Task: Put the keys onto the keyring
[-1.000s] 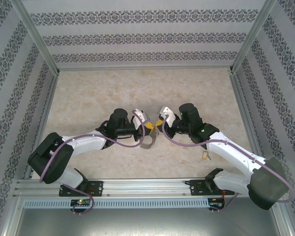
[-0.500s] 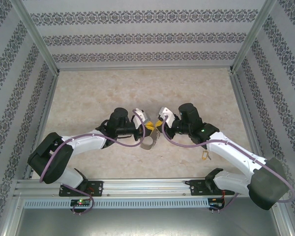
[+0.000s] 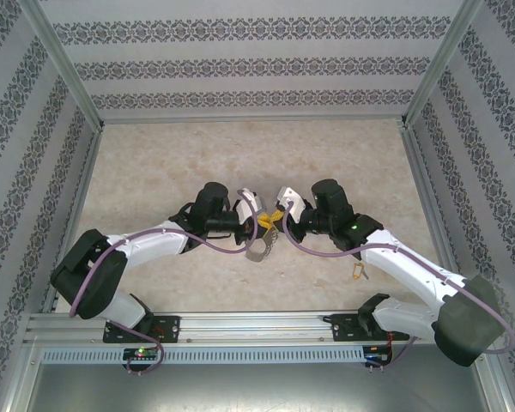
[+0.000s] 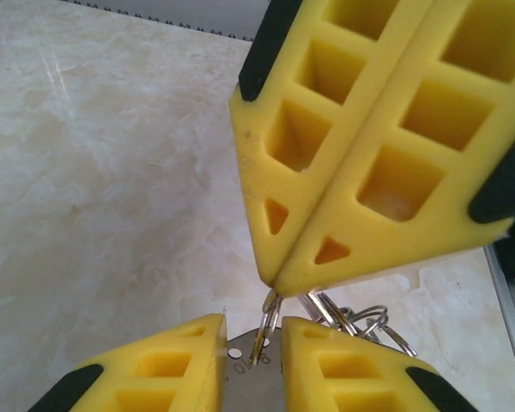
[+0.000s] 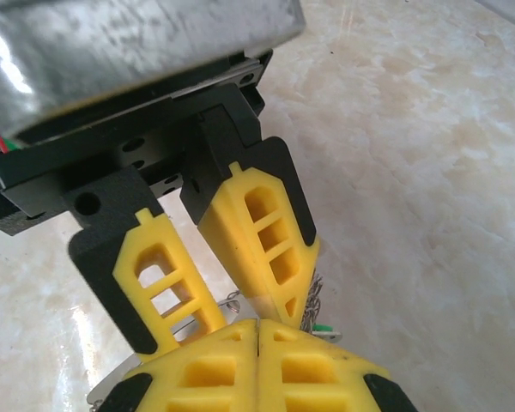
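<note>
The two grippers meet tip to tip at mid-table. My right gripper [image 4: 279, 279] is shut, and its tips pinch a thin wire loop of the keyring [image 4: 270, 307]. More rings and silver keys [image 4: 360, 319] hang bunched beside it. My left gripper [image 4: 253, 343] stands just below with its jaws a narrow gap apart. The loop hangs into that gap over a stamped metal tag [image 4: 256, 378] that lies behind the fingers. From above, the keyring's hoop [image 3: 259, 249] dangles under both grippers. A green tag [image 5: 326, 330] peeks out beside the right gripper [image 5: 257, 330].
One loose key with a yellow tag [image 3: 358, 271] lies on the marble table [image 3: 154, 163] beside the right forearm. Patterned walls and a metal frame [image 3: 69, 77] close in the table on three sides.
My left gripper has edged slightly away from the bases and towards the right one, and its jaws have parted a little. The right arm and the hanging hoop have stayed put.
</note>
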{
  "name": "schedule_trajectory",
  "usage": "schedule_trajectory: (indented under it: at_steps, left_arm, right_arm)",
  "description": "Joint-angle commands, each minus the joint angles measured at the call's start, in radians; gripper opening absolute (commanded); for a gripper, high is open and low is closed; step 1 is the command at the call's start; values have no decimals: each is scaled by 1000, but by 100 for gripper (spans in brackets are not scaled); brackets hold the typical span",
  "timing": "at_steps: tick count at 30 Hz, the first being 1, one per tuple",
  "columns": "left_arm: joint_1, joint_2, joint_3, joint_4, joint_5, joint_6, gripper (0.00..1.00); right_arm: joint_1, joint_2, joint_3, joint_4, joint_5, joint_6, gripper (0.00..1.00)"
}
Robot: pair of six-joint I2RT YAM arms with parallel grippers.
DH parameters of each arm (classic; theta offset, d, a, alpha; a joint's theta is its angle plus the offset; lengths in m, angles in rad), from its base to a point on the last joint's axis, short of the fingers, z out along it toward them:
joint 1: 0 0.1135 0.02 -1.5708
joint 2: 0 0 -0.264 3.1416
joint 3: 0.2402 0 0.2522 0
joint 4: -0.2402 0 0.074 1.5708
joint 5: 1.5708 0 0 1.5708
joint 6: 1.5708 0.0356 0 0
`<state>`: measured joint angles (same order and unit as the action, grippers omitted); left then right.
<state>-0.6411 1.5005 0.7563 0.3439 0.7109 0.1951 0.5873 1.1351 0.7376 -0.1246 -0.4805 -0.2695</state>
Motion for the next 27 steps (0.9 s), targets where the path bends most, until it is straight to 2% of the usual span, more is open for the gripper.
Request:
schedule_trajectory:
  at_steps: [1,5,9,17,27]
  left_arm:
    - [-2,15,33,-31,31,33,20]
    - [-2,16,38,-40,24,37,12]
    - [-1,10,37,-47,11,39,0]
    - [-2,-26,-25,45,-35,19,0]
    - [-1,-16,-51,124,-18,-19,0]
  right_arm:
    - [14,-8,37,7,-49,-20,0]
    - [14,-11,36,6,-55,-18,0]
    - [14,-20,28,2,-35,-15,0]
    - [-14,-40,-18,-4,93,46,0]
    - [-26,1,-1,33,75,75,0]
